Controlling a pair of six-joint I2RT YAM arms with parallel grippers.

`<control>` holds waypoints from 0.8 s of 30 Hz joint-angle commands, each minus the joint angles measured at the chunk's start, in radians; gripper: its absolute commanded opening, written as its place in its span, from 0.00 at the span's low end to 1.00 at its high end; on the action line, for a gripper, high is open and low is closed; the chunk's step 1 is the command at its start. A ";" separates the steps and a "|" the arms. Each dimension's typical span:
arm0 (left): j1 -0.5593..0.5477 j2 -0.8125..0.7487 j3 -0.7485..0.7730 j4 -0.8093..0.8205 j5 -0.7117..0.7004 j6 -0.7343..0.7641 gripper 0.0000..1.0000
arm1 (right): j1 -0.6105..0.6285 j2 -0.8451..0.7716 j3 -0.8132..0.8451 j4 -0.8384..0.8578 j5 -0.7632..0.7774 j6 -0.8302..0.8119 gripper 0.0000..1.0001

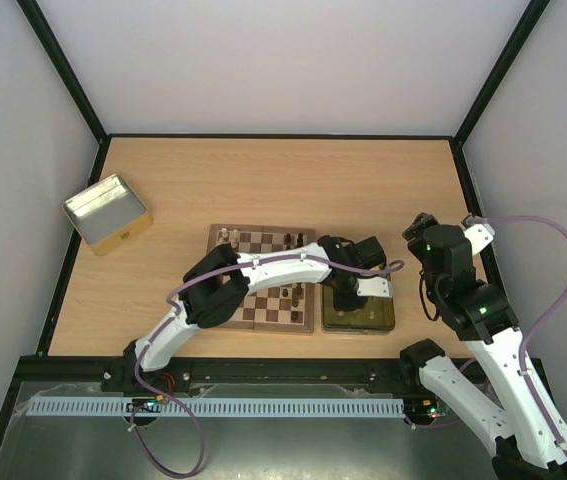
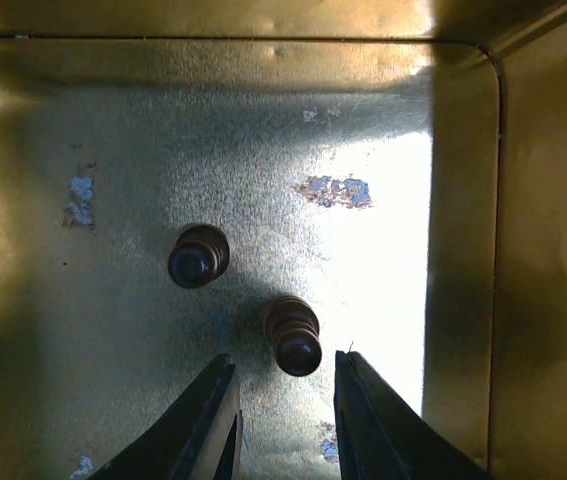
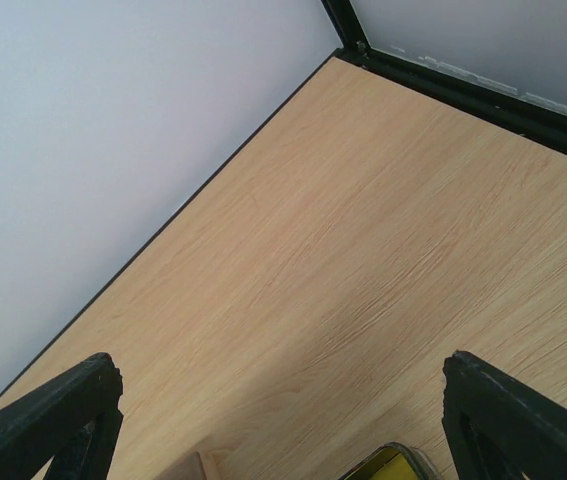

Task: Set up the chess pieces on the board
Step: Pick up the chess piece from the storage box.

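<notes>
At the far left of the table [image 1: 263, 170], an open silver tin [image 1: 108, 212] sits well apart from the work. Toward the middle lies the board [image 1: 263, 278], with only some of the chess pieces [image 1: 290, 294] standing on it: a few along its far row and a cluster near its right side, so the setup looks partway done. The left arm stretches across the board's near half and reaches into the yellow-gold tin [image 1: 383, 318], which sits just beside the board's right edge. In the left wrist view, the left end effector [image 2: 286, 362] points at the tin's floor, its jaws partly parted and gripping nothing. Two dark pieces are in the tin. The other dark piece [image 2: 199, 256] sits up and to the left of the fingers, clear of them. The nearer dark piece [image 2: 293, 336] has its rounded head right at the mouth of the jaws, roughly centred, with a gap on either side. Its long axis runs away from the fingertips, about in line with them. It is hard to tell from this steep angle whether it stands upright or lies on its side. A short advance and a squeeze looks like all the pick needs. At the far right, the right end effector [image 3: 283, 410] hangs over bare table with its jaws wide apart and empty, so the left arm is plainly the nearer one.
</notes>
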 commanded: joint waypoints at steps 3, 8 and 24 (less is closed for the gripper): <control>-0.006 0.019 0.031 -0.001 -0.011 -0.004 0.29 | -0.004 -0.008 0.015 -0.029 0.014 0.019 0.85; -0.006 0.033 0.051 -0.007 -0.003 -0.006 0.29 | -0.004 -0.008 0.008 -0.029 0.012 0.017 0.85; -0.005 0.060 0.054 -0.006 0.009 -0.007 0.28 | -0.004 -0.007 0.011 -0.030 0.021 0.010 0.84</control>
